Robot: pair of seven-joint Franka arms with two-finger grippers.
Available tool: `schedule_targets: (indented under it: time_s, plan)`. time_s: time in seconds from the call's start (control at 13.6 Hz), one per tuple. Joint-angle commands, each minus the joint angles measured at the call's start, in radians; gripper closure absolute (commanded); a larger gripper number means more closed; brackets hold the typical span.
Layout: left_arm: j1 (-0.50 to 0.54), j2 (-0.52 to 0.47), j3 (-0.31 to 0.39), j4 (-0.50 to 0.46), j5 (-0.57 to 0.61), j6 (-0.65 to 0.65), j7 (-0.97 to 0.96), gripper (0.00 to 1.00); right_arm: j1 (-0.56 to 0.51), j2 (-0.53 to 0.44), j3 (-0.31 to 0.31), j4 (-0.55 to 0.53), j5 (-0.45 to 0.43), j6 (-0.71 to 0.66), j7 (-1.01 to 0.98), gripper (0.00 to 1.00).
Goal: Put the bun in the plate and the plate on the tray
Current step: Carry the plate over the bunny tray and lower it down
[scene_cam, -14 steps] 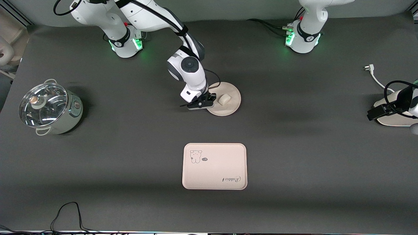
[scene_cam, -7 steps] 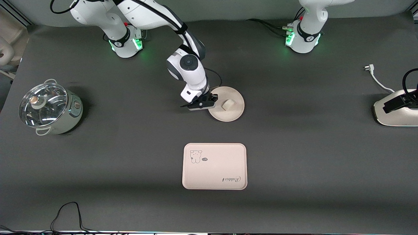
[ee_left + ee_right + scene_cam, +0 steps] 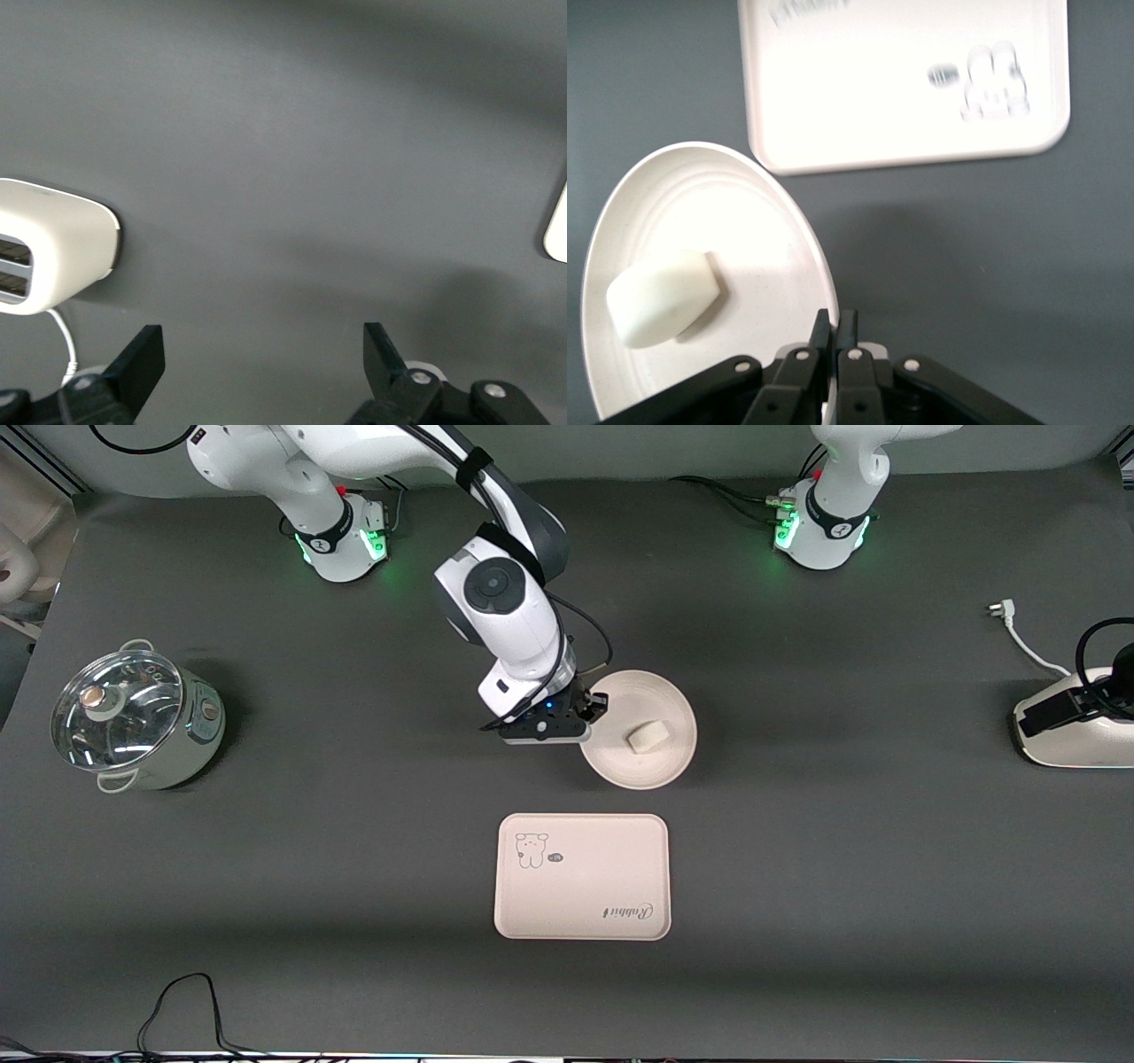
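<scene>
My right gripper (image 3: pixel 592 710) is shut on the rim of the round cream plate (image 3: pixel 657 693) and holds it tilted above the dark table, close to the tray. The off-white bun (image 3: pixel 646 736) lies on the plate. In the right wrist view the gripper (image 3: pixel 834 323) pinches the plate (image 3: pixel 744 204) at its edge, with the bun (image 3: pixel 660 297) lying in the dish. The cream tray (image 3: pixel 582 877) with its rabbit drawing lies flat on the table, also seen in the right wrist view (image 3: pixel 868 80). My left gripper (image 3: pixel 266 354) waits open and empty over the table by the toaster.
A white toaster (image 3: pixel 1076 740) sits at the left arm's end of the table, its plug and cord (image 3: pixel 1019 633) lying loose beside it. A lidded pot (image 3: pixel 133 717) stands at the right arm's end. A black cable (image 3: pixel 186 1001) loops at the table's front edge.
My right gripper has carried the plate with the bun up off the table and toward the tray. The bun has shifted a little on the plate. The left gripper stays open by the toaster.
</scene>
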Motion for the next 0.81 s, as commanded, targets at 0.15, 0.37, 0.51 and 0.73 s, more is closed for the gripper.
schedule_targets:
  time_s: [0.15, 0.37, 0.51, 0.73]
  plan:
    - [-0.006, -0.006, 0.004, -0.009, -0.006, -0.013, 0.008, 0.0, -0.124, 0.079, 0.013, 0.216, 0.05, -0.03, -0.088, 1.0]
    - [-0.003, -0.004, 0.004, -0.011, -0.008, -0.017, 0.005, 0.0, -0.21, 0.174, 0.012, 0.33, 0.165, -0.028, -0.303, 1.0]
    - [0.001, -0.004, 0.004, -0.009, -0.008, -0.013, 0.005, 0.0, -0.241, 0.269, 0.01, 0.401, 0.202, -0.025, -0.4, 1.0]
    - [0.001, -0.006, 0.004, -0.009, -0.008, -0.017, 0.004, 0.0, -0.242, 0.41, 0.007, 0.429, 0.2, 0.071, -0.419, 1.0]
